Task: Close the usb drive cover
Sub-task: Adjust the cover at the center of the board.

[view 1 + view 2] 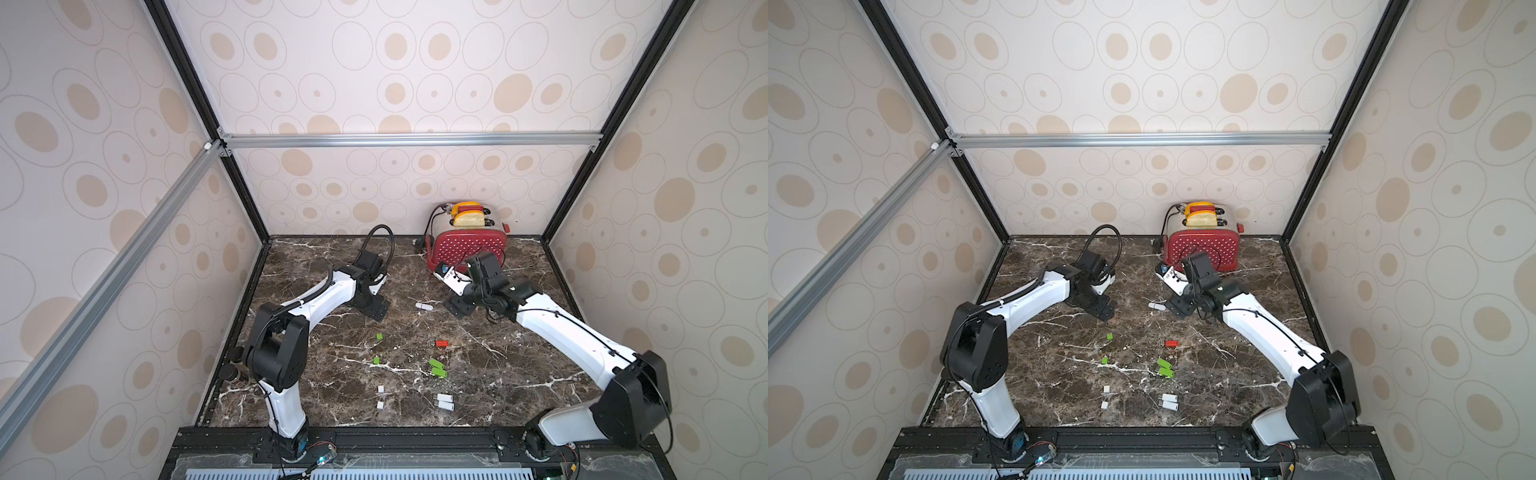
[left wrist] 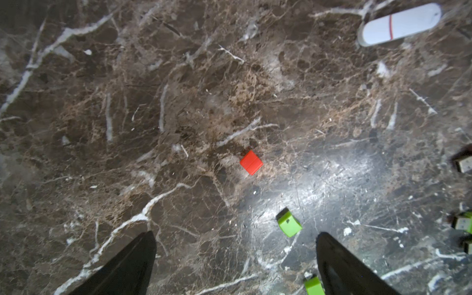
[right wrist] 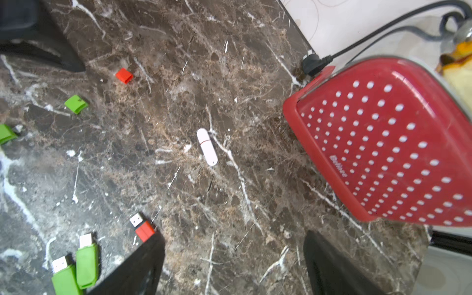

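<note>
A white usb drive (image 1: 424, 306) with its cover on lies on the marble between my two grippers; it also shows in the right wrist view (image 3: 207, 146) and the left wrist view (image 2: 399, 24). My right gripper (image 3: 233, 237) is open and empty, just right of the drive (image 1: 1156, 306). My left gripper (image 2: 235, 237) is open and empty, further left. A red drive (image 3: 144, 229) lies with its plug bare, and a loose red cap (image 3: 124, 75) lies apart from it. Two green drives (image 3: 86, 263) lie uncapped, their green caps (image 3: 76, 104) elsewhere.
A red dotted toaster (image 1: 467, 245) with bread stands at the back right, close behind the right arm, with its black cable and plug beside it. Two white caps (image 1: 380, 389) and two white drives (image 1: 444, 397) lie near the front edge.
</note>
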Robot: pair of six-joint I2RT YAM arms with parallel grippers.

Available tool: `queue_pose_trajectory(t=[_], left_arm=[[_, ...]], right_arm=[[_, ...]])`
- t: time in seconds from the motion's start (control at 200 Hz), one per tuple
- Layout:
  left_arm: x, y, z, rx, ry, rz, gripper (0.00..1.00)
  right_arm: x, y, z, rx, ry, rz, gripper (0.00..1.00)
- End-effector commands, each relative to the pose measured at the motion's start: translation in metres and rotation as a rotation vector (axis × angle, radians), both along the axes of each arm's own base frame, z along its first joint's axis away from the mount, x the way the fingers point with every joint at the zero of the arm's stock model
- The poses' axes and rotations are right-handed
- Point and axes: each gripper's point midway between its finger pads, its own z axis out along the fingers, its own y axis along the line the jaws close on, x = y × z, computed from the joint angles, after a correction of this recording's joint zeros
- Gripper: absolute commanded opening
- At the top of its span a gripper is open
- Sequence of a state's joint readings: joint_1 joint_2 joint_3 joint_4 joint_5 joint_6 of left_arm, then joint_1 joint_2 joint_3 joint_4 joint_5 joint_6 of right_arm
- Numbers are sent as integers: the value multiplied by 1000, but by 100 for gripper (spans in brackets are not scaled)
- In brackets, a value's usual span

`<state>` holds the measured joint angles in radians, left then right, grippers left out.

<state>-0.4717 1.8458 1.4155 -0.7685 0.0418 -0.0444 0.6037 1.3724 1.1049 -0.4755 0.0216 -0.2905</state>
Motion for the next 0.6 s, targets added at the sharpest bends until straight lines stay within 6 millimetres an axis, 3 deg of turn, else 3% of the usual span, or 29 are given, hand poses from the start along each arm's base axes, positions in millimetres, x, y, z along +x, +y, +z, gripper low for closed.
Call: queue_pose_trajectory(t=[0.0,0.095,0.255,0.591], left_arm=[[12,-6,-2,44,-7,26,99],[18,-12,-13,77,11,17,99],[29,-4,-31,175,15,12,99],[33,2,-54,246,46,-8,99]], right_arm=[[-13,-13,-10,49,-15,-53,94],[-25,-19,-23,56,-29,-34,97],[-31,-24,-20,104,-97,-37,99],[-29,-25,-21,101,-123,-35,99]])
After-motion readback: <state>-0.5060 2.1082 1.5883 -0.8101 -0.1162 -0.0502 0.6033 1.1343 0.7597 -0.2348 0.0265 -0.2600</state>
